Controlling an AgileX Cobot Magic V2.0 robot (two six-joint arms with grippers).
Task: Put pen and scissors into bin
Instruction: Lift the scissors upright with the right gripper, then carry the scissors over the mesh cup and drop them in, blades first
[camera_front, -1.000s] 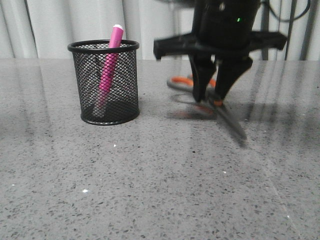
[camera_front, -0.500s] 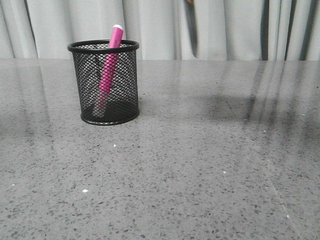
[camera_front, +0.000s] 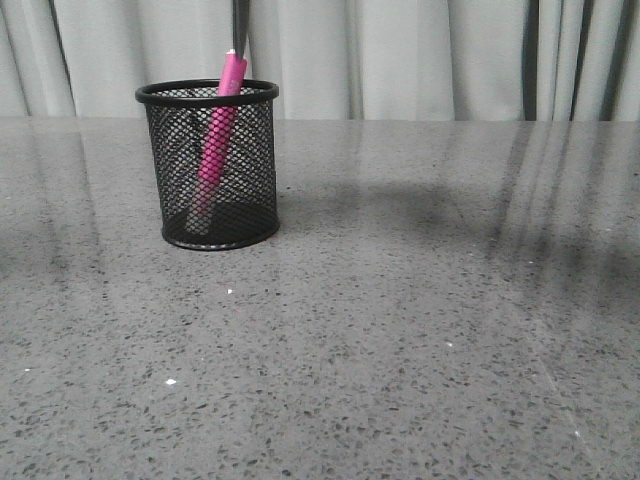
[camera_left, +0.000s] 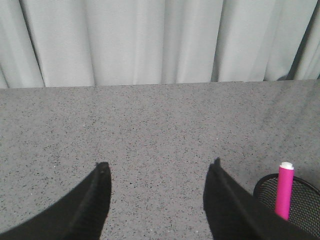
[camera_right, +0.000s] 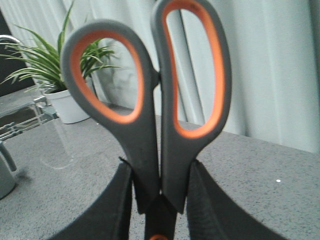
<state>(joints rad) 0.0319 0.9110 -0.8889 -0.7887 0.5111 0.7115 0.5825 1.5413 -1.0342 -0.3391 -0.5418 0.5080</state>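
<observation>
One pen (camera_front: 217, 135) stands slanted inside the single bin (camera_front: 208, 165), its whitish cap poking above the rolled rim; the bin sits on the grey speckled table (camera_front: 400, 340) toward the front view's left, with bare tabletop all around it and a wide stretch to its right. Directly above the bin, at the front view's top edge, the scissors' thin dark blades hang down. The right wrist view shows the one pair of scissors (camera_right: 155, 115), handles up, clamped between the right gripper's (camera_right: 159, 200) fingers, with a potted plant (camera_right: 55, 75) behind. The left wrist view shows the left gripper (camera_left: 157, 172) part open and holding nothing, the bin just beside one finger.
</observation>
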